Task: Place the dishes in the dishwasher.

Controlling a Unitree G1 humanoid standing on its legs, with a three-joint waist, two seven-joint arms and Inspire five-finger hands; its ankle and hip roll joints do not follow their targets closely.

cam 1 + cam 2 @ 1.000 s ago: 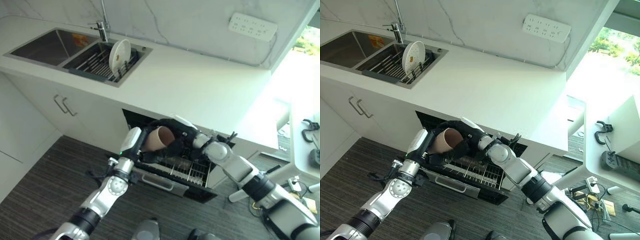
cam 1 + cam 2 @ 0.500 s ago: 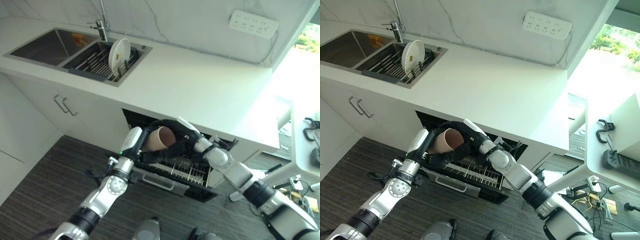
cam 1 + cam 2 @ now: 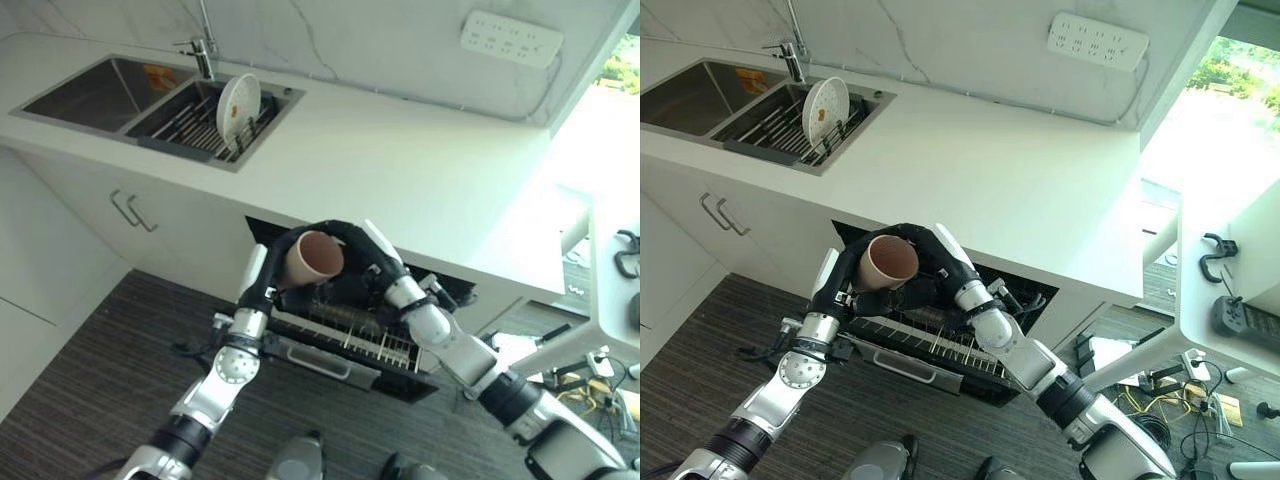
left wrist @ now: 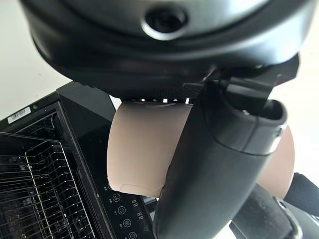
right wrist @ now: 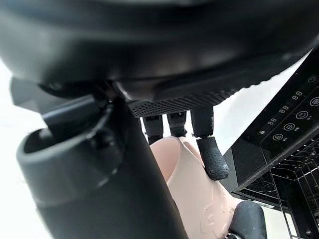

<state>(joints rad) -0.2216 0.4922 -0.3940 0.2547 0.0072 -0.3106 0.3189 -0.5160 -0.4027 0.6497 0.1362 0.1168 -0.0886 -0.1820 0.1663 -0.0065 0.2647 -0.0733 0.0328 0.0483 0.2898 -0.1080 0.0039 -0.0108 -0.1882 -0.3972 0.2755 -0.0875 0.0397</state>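
Both the left robot hand (image 3: pixel 283 268) and right robot hand (image 3: pixel 362 262) curl round the tan cup (image 3: pixel 314 257) above the open dishwasher rack (image 3: pixel 355 335); uneven release could drop it.

Cup (image 3: pixel 313 258): matt beige, smooth, looks like ceramic or plastic (can't tell which). Left hand (image 4: pixel 219 164) & right hand (image 5: pixel 212 157): dark matt plastic, w/ rubbery textured pads. Counter (image 3: pixel 400 170): white, smooth, slight sheen; wall behind is veined marble-look, glossy. Sink (image 3: pixel 90 90): brushed metal. Plate (image 3: pixel 238 103): glossy white glazed. Dishwasher (image 4: pixel 99 149): glossy black panel; rack (image 4: pixel 40 194) is thin wire metal. Floor (image 3: pixel 100 380): dark, streaked, wood-grain look, matt.
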